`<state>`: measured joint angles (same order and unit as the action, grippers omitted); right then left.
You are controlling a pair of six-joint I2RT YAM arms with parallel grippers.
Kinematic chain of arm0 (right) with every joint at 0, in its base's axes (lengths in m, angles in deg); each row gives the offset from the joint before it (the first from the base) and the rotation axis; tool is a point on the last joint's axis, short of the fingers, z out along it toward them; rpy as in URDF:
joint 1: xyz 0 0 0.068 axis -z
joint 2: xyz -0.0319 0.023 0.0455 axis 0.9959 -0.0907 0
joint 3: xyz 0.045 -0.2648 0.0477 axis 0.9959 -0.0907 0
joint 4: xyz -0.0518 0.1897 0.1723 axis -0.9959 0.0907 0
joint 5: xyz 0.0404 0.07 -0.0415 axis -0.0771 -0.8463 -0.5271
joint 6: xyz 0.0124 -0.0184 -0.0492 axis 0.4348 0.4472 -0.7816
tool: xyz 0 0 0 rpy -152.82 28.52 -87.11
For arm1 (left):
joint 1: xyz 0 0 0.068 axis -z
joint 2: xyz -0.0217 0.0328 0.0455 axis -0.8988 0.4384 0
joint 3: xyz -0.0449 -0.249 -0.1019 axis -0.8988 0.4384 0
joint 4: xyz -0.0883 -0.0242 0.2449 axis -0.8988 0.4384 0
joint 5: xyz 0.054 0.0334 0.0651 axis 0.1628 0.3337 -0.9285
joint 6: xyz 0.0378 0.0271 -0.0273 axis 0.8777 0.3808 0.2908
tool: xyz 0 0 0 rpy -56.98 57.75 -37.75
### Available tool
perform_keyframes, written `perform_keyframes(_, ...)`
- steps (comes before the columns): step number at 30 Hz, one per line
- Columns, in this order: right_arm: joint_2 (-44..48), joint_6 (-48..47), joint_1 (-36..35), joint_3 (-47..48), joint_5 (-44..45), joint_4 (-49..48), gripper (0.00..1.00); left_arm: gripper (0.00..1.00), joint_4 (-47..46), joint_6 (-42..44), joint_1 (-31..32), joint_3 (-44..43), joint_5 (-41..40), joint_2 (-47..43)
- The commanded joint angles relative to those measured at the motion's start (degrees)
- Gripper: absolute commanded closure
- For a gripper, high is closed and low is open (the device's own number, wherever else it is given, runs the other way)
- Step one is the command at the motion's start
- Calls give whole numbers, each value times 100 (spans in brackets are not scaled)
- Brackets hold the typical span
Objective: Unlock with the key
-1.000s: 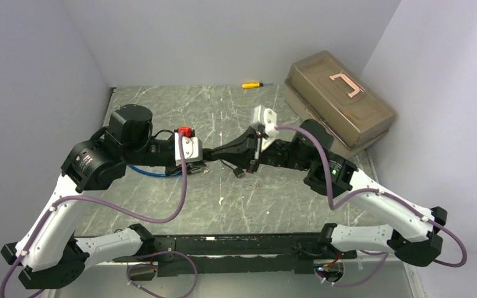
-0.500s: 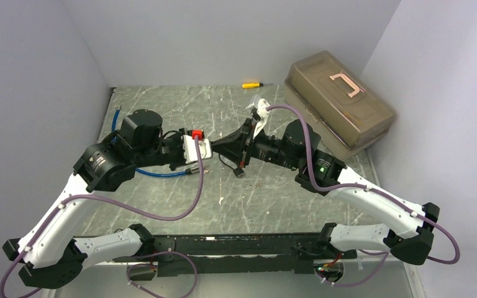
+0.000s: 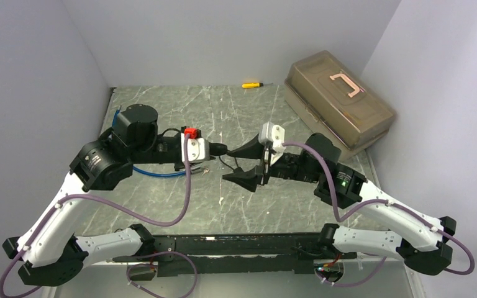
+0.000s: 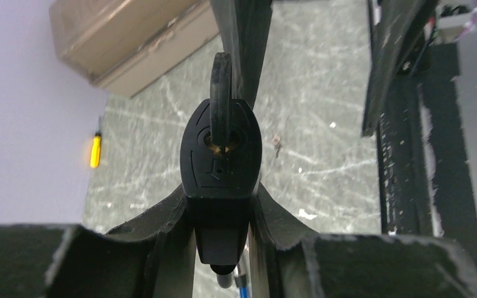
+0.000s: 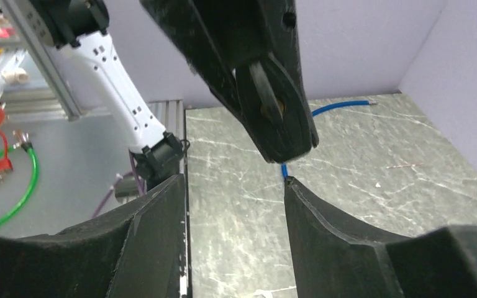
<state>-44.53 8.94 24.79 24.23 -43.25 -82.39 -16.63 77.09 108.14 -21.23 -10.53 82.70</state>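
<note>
From above, the left gripper is clamped on a small black lock, held over the scratched, marbled grey table. The right gripper faces it with its jaws spread wide, holding nothing. A blue cable curls under the left arm. At the back right sits a closed toolbox of smoky brown plastic with a pink handle; I cannot tell what is inside. A yellow screwdriver lies by the far wall

Left wrist: the matte, rounded lock sits pinched between the fingers, with a black-headed key standing in its brassy keyhole

Right wrist: the lock hangs beyond the parted fingers, with the key in it
</note>
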Motion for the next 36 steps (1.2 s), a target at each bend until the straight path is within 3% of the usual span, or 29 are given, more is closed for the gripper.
perform_keyframes(1, -62, -922, -24, 119, -361, 457, 38, 100, -491, -169, 36, -531, 1098, -1)
perform_keyframes(12, -60, -1550, -15, 397, 104, 214, 38, 100, -9, -18, 35, -491, 1520, 79)
perform_keyframes(24, -278, -1474, -24, 784, -435, 143, 47, 100, -148, -96, 33, -227, 1463, 13)
perform_keyframes(29, -456, -1377, -26, 869, -713, 134, 59, 100, -142, -79, 35, -229, 1427, 22)
perform_keyframes(33, -581, -1347, -36, 926, -908, 89, 77, 100, -203, -149, 37, -127, 1379, 13)
perform_keyframes(36, -683, -1348, -38, 943, -939, 109, 98, 100, -273, -207, 33, -50, 1278, -3)
